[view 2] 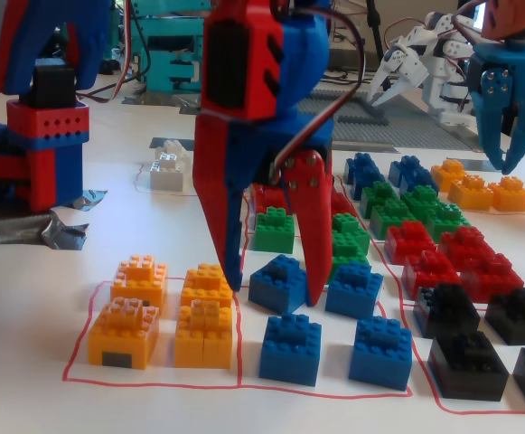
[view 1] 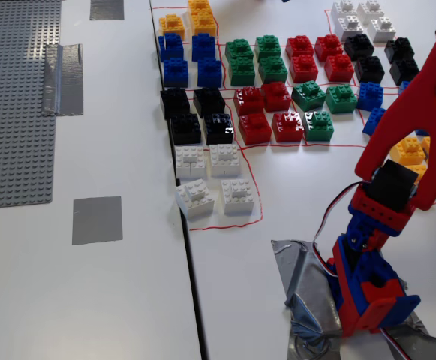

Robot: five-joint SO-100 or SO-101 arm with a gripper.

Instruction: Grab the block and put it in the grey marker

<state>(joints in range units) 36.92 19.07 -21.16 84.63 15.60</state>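
In the low fixed view, my red and blue gripper [view 2: 275,287] is open, pointing down, with its fingers on either side of the block [view 2: 280,281]. The block is the far left brick in a group of blue bricks. One fingertip is beside the orange bricks [view 2: 206,287] and the other is between two blue bricks. In the high fixed view the block [view 1: 372,120] peeks out beside my red arm [view 1: 405,127], and the fingers are out of that view. The grey marker [view 1: 97,220] lies flat, far to the left, with nothing on it.
Red-outlined groups of green, red, black, white, orange and blue bricks [view 1: 270,82] crowd the table. A grey baseplate [view 1: 15,105] and a taller tape strip [view 1: 62,79] lie at the left. The arm's base [view 1: 368,289] sits on crumpled tape. Another blue gripper [view 2: 501,99] hangs at the right.
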